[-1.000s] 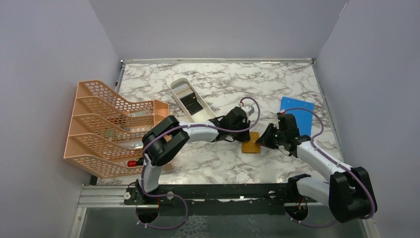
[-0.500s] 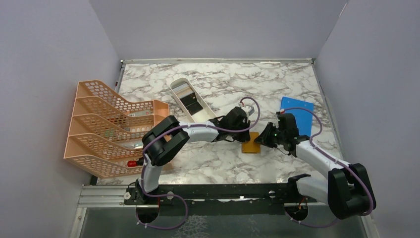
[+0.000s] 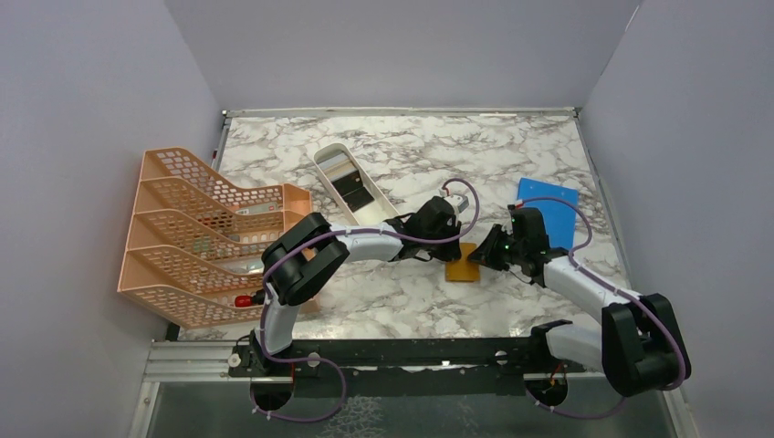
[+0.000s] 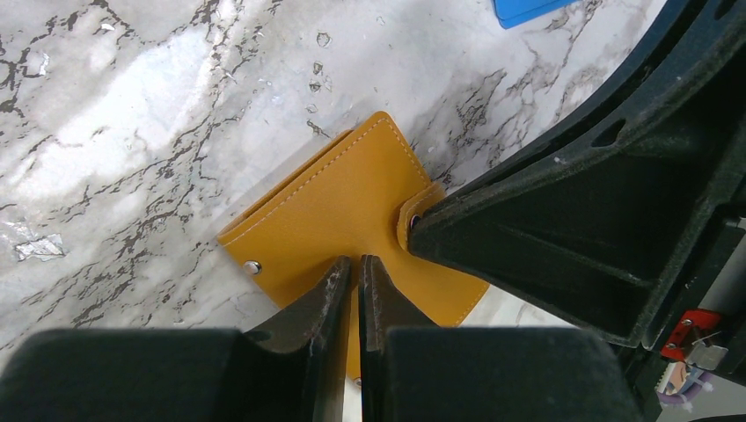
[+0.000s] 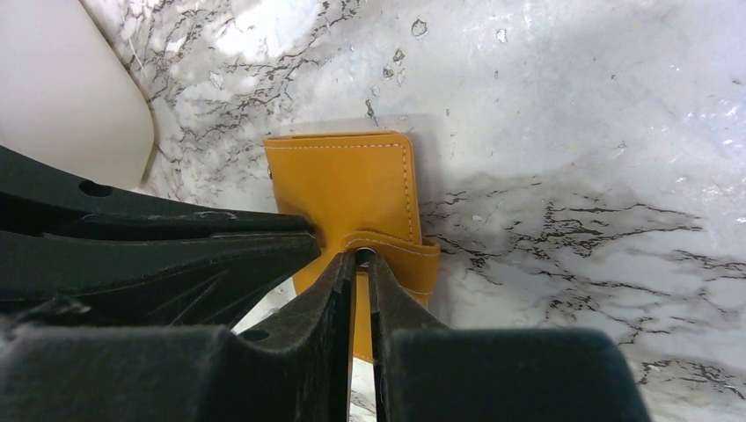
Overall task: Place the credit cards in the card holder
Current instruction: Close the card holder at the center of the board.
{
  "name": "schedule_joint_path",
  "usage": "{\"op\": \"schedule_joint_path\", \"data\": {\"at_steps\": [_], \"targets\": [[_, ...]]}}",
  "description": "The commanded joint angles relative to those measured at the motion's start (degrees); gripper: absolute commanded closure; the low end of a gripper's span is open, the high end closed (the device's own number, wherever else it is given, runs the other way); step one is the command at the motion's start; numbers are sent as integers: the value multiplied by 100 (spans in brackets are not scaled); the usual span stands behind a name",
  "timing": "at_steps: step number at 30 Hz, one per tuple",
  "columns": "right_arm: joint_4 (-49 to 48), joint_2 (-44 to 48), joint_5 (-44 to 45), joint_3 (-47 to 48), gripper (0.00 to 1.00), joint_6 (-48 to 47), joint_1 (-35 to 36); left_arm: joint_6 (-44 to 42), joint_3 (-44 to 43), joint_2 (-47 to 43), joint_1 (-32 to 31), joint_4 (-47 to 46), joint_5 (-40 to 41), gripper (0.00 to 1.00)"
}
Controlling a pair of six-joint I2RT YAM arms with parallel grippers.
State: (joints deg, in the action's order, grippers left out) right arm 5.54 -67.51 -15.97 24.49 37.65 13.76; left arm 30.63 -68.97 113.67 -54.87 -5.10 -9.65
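The orange-tan card holder (image 3: 463,265) lies folded on the marble, snap tab (image 5: 391,250) on its right side. My left gripper (image 4: 354,261) is shut, its tips pressing down on the holder's cover (image 4: 339,207); in the top view this gripper (image 3: 454,245) sits at the holder's far edge. My right gripper (image 5: 362,257) has its jaws closed narrowly around the snap tab, the snap showing between the tips; from above this gripper (image 3: 477,258) meets the holder's right edge. The credit cards, a black one (image 3: 356,193) and a pale one (image 3: 336,167), lie in the white tray.
The long white tray (image 3: 321,155) lies behind the left arm, its end (image 5: 62,88) close to the holder. A peach mesh file rack (image 3: 196,233) fills the left side. A bright blue sheet (image 3: 549,210) lies behind the right arm. Walls enclose the table.
The right gripper has edged left onto the holder's tab and its jaws have narrowed. The left gripper and the holder have stayed put.
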Motion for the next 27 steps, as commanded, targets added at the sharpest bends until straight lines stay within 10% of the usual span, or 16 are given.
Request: {"op": "schedule_joint_path", "data": {"at_steps": [1, 27], "targets": [[138, -210, 26, -26, 85, -73, 4, -69, 130, 37, -24, 185, 33, 88], [936, -48, 396, 662, 82, -695, 4, -88, 121, 42, -24, 248, 94, 88]]}}
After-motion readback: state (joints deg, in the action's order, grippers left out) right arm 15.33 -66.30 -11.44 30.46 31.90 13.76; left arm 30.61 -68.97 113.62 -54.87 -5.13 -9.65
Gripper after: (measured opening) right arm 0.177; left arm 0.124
